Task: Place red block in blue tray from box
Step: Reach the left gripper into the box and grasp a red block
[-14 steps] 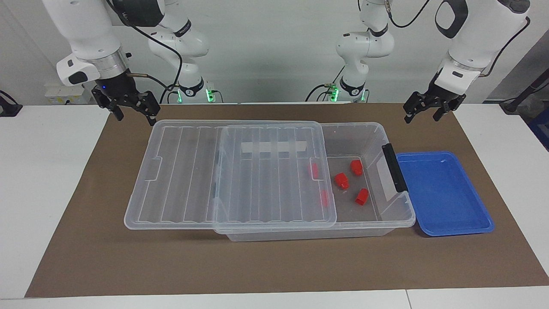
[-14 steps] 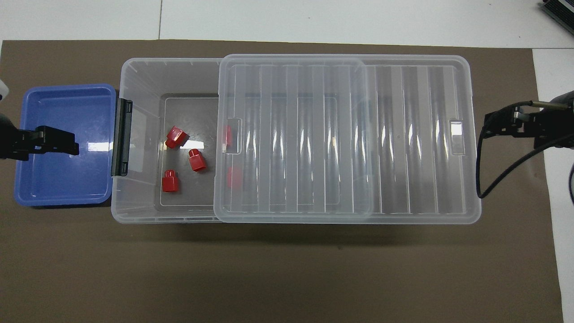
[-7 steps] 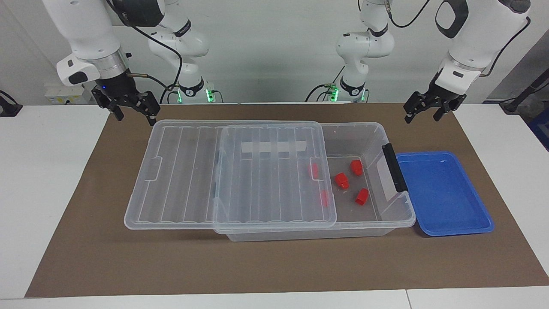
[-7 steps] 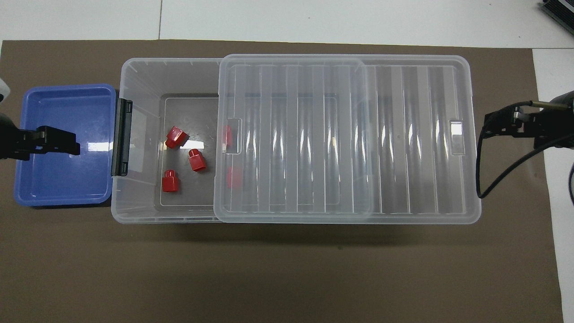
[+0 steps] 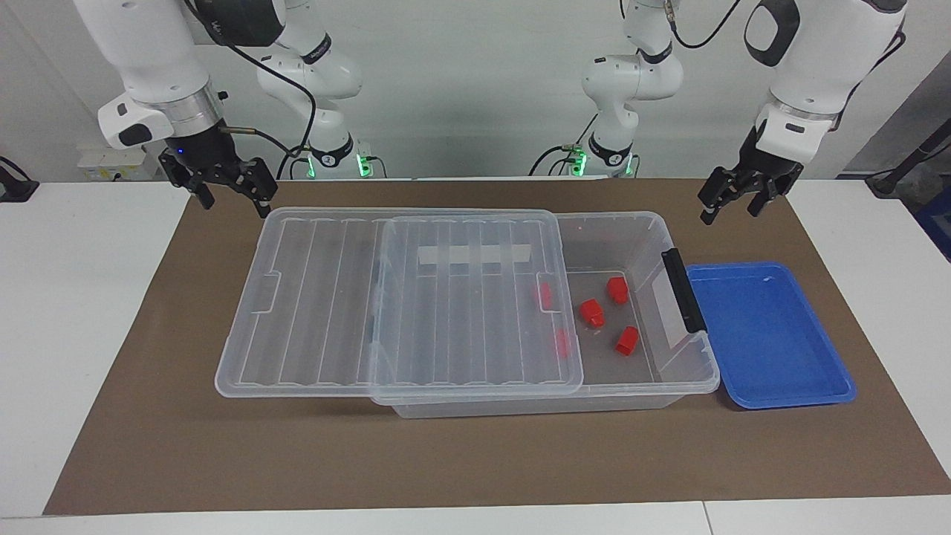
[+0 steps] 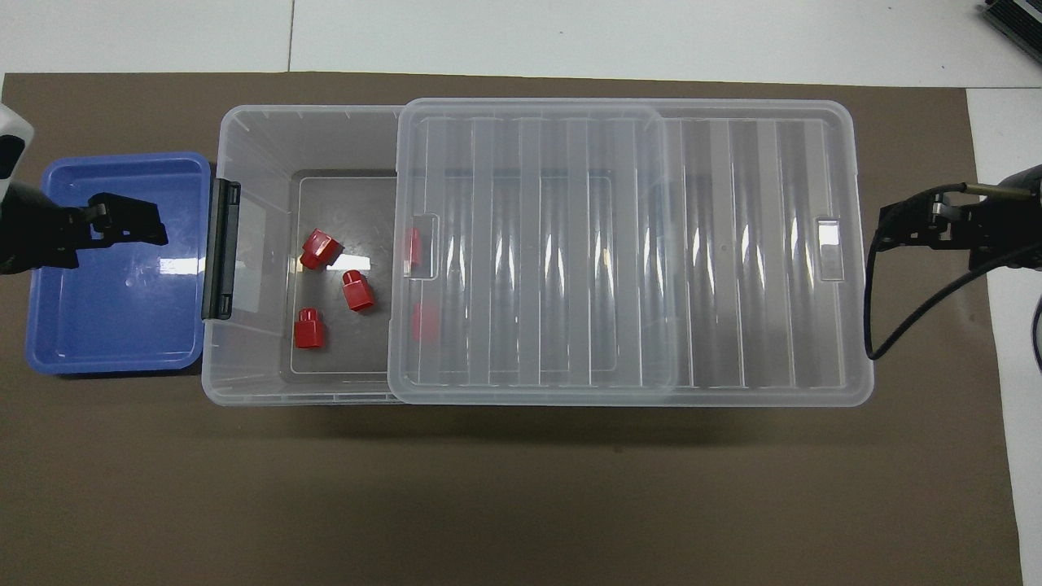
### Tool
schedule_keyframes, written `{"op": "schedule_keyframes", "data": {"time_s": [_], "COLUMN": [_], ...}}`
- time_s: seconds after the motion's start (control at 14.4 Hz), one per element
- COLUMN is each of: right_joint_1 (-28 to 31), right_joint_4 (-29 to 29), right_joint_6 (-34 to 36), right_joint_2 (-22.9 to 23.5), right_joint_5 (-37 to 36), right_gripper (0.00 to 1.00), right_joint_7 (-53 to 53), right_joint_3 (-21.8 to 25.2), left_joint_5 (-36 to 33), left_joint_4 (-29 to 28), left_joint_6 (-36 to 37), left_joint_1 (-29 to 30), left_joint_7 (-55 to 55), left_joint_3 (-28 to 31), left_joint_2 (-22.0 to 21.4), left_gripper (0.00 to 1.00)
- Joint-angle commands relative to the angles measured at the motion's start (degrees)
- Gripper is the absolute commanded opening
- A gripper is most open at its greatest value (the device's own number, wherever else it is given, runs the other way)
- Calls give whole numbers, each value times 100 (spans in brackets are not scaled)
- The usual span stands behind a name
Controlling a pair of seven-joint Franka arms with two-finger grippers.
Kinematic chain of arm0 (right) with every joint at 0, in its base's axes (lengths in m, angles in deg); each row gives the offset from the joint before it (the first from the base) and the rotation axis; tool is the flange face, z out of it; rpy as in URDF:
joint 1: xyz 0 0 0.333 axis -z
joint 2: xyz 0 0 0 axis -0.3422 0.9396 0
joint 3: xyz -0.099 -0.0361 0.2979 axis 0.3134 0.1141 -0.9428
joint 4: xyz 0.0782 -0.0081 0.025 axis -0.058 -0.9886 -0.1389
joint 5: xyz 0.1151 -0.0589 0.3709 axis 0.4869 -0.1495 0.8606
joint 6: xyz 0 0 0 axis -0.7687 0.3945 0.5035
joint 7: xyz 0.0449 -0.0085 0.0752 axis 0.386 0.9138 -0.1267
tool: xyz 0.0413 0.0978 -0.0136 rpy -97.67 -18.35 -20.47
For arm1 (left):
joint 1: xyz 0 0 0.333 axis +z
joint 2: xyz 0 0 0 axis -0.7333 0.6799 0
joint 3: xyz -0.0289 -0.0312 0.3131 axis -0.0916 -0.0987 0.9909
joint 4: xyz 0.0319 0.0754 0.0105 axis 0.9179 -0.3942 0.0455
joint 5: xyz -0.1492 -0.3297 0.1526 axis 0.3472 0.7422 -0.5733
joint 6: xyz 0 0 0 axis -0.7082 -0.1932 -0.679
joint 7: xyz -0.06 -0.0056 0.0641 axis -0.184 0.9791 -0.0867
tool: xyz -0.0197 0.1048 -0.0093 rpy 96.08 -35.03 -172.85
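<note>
The box (image 5: 631, 238) sits mid-table on the brown mat (image 5: 223, 461), its ribbed lid (image 5: 356, 312) slid toward the right arm's end so that only the latch end is uncovered — a gap that leaves three red blocks reachable from above. The middle red block (image 5: 592, 313) lies on the box floor between the other two, while two more show dimly under the lid's edge. The blue tray (image 5: 773, 371) lies just beside the latch end, a short carry away. The left gripper (image 5: 732, 199) hangs high above the blue tray, jaws apart and empty, apparently poised to reach into the opening. The right gripper (image 5: 226, 192) waits over the mat near the lid's corner, jaws apart.
</note>
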Motion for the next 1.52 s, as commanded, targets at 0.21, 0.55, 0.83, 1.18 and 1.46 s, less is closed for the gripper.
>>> {"op": "schedule_keyframes", "data": {"time_s": [0.21,0.55,0.83,1.18,1.46], "right_joint_1": [63,63,63,63,63], "right_joint_4": [37,37,37,37,37], "right_joint_6": [86,86,86,86,86], "right_joint_2": [27,27,27,27,27], "right_joint_5": [79,79,79,79,79], "right_gripper": [100,100,100,100,100], "right_joint_7": [45,45,45,45,45], "right_joint_3": [-31,-31,-31,-31,-31], "left_joint_5": [-738,-722,-704,-669,-669], "left_joint_4": [285,-364,-1103,-1929,-2124], "left_joint_6": [-652,-1716,-2245,-3096,-3406], "left_joint_1": [-1204,-1399,-1443,-1469,-1556], "left_joint_7": [-2087,-2179,-2257,-2284,-2284], "left_joint_3": [29,-6,-6,-6,-6], "left_joint_2": [1047,1303,1628,1637,1690], "left_gripper": [100,100,100,100,100]}}
